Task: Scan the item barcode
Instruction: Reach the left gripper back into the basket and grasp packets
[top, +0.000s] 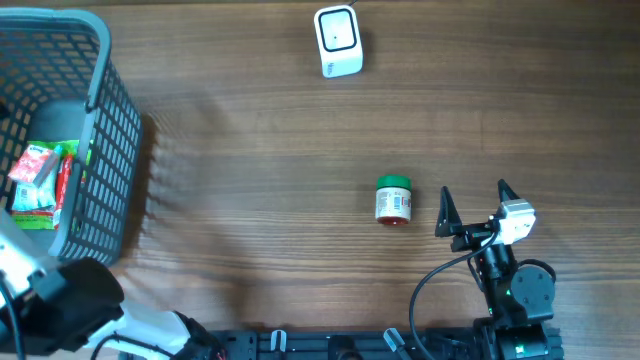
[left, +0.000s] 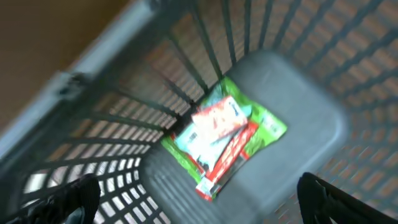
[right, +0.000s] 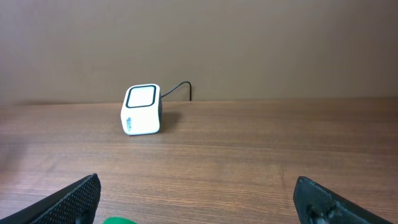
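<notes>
the pickup is judged in hand: the jar (top: 393, 199) is seen ungrasped on the table (top: 250, 150) just beside the right gripper (top: 474, 190), spread wide like the left gripper (left: 198, 190) over the basket (top: 100, 80); next it must be clamped and shown to the scanner (top: 337, 40).

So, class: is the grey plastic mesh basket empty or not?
Not empty: the basket holds red, white and green packets on its floor.

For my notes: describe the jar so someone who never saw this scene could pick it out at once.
On the wooden table, look from the white scanner toward the robot. The small jar sits alone just left of the open right gripper; its green lid and red-and-white label set it apart.
</notes>
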